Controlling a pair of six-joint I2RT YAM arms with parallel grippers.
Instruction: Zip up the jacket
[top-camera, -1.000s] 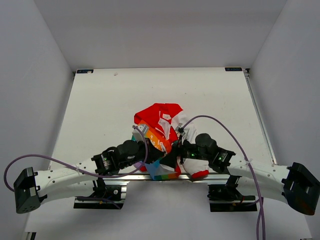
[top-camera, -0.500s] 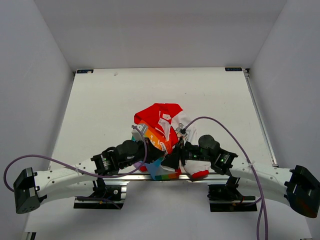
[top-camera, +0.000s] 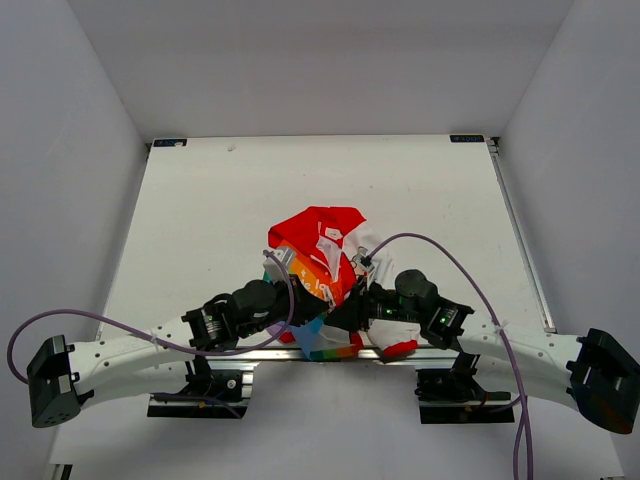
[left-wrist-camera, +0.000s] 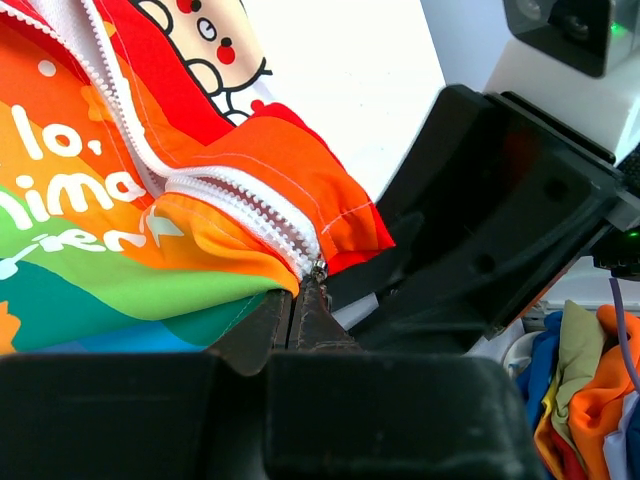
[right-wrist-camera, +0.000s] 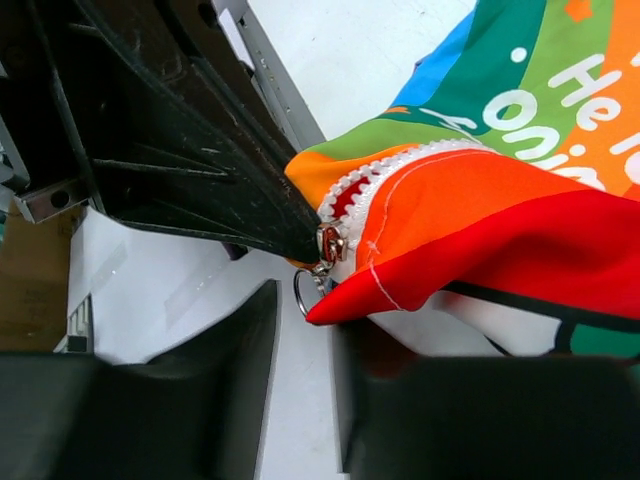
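Near table's (top-camera: 200, 200) front edge, jacket (top-camera: 318, 228) bunched, zipper pull (right-wrist-camera: 328, 244) partly hidden

The jacket (left-wrist-camera: 120, 250) is soft matt cloth with a flat printed pattern and visible stitching, and its zipper teeth (left-wrist-camera: 230, 205) look like white moulded plastic. The zipper slider (right-wrist-camera: 330, 243) and its ring pull (right-wrist-camera: 303, 292) are shiny bare metal. The left gripper (left-wrist-camera: 300, 318) is black matt plastic, faintly grainy, and the table (top-camera: 200, 200) is smooth matt white.
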